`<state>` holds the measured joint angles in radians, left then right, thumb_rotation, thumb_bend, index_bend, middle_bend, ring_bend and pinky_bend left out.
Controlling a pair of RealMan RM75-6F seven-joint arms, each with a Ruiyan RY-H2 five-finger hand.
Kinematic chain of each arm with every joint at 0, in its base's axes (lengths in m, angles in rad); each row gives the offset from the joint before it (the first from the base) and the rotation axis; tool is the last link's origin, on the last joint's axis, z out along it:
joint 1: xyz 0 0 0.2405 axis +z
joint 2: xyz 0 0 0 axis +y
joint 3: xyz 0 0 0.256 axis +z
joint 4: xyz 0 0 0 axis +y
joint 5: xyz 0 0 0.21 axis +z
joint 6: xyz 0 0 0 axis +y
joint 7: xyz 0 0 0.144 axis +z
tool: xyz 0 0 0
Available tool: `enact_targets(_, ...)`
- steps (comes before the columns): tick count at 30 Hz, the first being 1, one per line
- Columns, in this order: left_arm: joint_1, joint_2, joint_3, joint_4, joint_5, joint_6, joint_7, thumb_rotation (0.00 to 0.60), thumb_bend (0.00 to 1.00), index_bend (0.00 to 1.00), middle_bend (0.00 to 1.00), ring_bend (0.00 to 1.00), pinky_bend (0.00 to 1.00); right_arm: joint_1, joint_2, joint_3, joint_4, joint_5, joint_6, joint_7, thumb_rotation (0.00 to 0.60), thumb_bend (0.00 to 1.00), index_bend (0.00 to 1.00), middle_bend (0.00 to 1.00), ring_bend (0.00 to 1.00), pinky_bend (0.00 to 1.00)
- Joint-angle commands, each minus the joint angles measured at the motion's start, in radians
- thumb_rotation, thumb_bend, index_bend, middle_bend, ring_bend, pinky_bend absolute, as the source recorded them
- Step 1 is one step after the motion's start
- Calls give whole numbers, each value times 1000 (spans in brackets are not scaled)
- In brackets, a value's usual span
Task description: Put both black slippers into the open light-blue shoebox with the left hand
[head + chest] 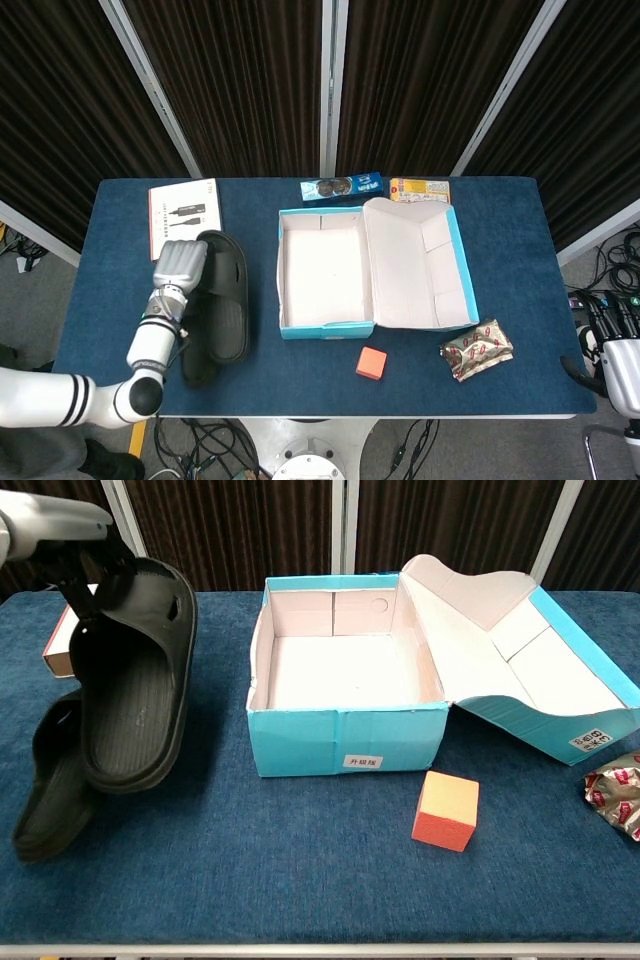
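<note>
My left hand [178,265] [58,518] grips a black slipper [224,300] [133,685] by its strap end and holds it up, tilted steeply, left of the open light-blue shoebox [328,329] [345,738]. The second black slipper [196,362] [48,795] rests behind and to the left of the first, its low end on the table. The shoebox is empty, with its lid [418,265] folded out to the right. My right hand [612,345] shows at the far right edge, off the table.
A white booklet [185,212] lies at the back left, partly behind the lifted slipper. A cookie pack [342,186] and a yellow snack box [419,189] sit behind the shoebox. An orange cube [446,810] and a foil packet [614,795] lie in front right.
</note>
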<state>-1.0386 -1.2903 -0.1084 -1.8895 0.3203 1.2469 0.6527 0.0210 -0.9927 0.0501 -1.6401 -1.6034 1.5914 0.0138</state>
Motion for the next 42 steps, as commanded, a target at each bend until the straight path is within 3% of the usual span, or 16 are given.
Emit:
enact_targets(1, 65, 64, -52, -10, 92, -31, -134, 600, 0, 561, 647, 878, 783, 1, 0, -1, -3, -2, -3, -3, 600, 95, 50, 139, 41, 128)
enact_targets(7, 136, 79, -152, 60, 259, -113, -392, 600, 0, 563, 649, 879, 798, -1, 8, -3, -13, -3, 0, -15, 600, 95, 50, 139, 41, 129)
enact_targets(14, 145, -27, -257, 209, 433, -298, -725, 600, 0, 567, 650, 876, 802, 4, 18, -3, -29, -1, -13, -30, 600, 95, 50, 139, 41, 128)
enact_targets(19, 113, -142, -301, 347, 513, -384, -874, 600, 0, 567, 650, 850, 764, 7, 26, -1, -40, 4, -18, -40, 600, 95, 50, 139, 41, 128)
enact_targets(28, 25, -290, -323, 538, 584, -486, -946, 600, 0, 568, 645, 793, 611, 5, 43, 3, -55, 19, -21, -49, 600, 95, 50, 139, 41, 129)
enact_targets(42, -93, -492, -339, 851, 557, -589, -952, 600, 0, 569, 644, 773, 543, 6, 56, 6, -70, 36, -32, -65, 600, 96, 50, 140, 41, 128)
